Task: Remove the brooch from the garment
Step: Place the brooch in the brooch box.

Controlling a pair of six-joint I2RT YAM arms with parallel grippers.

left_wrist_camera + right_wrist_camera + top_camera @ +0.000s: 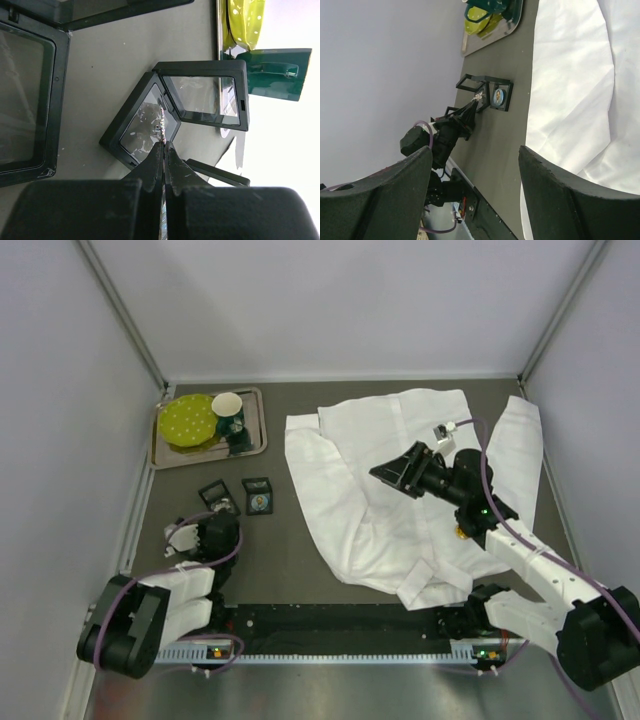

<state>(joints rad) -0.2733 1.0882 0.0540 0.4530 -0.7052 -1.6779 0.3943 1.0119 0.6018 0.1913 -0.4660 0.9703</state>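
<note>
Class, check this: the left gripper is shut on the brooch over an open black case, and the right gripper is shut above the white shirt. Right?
No: the right gripper is open, fingers wide apart above the shirt, as the right wrist view shows. The left gripper does pinch the brooch over the case.

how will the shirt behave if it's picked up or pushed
Probably floppy: the shirt lies creased and folded, so it would likely drape. It looks thin, so probably light. A push would probably bunch it, not slide it.
</note>
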